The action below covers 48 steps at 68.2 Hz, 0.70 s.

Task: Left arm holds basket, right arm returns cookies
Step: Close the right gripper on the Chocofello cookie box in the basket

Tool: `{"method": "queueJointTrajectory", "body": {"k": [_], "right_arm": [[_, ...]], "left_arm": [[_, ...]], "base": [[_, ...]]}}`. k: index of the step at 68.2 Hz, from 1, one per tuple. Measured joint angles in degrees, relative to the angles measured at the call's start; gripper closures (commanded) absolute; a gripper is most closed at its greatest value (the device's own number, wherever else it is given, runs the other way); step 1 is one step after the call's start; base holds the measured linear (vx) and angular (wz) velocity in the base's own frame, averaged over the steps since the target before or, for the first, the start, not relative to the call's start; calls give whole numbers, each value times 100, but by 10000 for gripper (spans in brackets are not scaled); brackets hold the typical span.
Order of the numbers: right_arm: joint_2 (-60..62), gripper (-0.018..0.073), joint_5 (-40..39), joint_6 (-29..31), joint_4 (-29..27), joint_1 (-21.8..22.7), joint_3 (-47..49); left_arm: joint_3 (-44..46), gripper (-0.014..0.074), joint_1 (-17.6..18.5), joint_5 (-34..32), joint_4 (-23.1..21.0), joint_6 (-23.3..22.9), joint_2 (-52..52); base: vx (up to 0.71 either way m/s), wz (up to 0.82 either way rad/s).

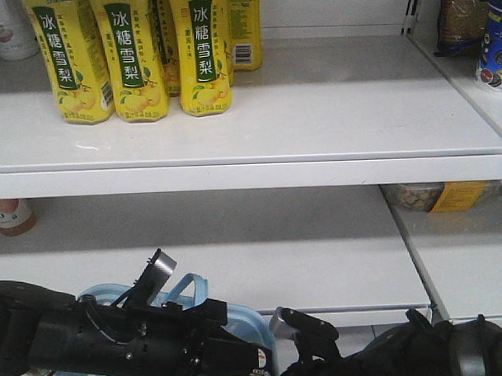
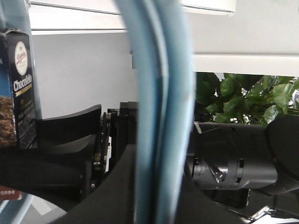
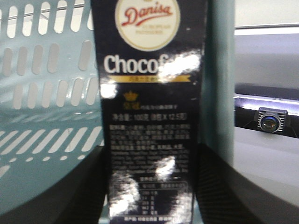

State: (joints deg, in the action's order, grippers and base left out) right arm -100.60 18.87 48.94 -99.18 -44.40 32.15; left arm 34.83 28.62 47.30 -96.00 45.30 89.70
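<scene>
Navy cardboard cookies box (image 3: 149, 93) clamped in right pincer (image 3: 152, 158); left pincer (image 2: 156, 191) grips curved basket handle (image 2: 159, 93).

Glossy cardboard cookies box (image 3: 149, 140); smooth plastic basket (image 3: 46, 116); faintly reflective white shelf (image 1: 314, 111).

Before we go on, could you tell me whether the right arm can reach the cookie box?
Probably yes: the cookie box stands in the basket between the fingers of the right gripper, with nothing in between.
</scene>
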Motion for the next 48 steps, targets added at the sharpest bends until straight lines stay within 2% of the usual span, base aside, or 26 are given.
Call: {"method": "queueJointTrajectory", "body": {"k": [16,48], "right_arm": [[0,338,0,56,-12,0,0],[0,334,146,75,-12,0,0]], "left_arm": [[0,603,0,-5,0,0,0],[0,603,0,0,0,0,0]], "base": [[0,0],[0,0]]}}
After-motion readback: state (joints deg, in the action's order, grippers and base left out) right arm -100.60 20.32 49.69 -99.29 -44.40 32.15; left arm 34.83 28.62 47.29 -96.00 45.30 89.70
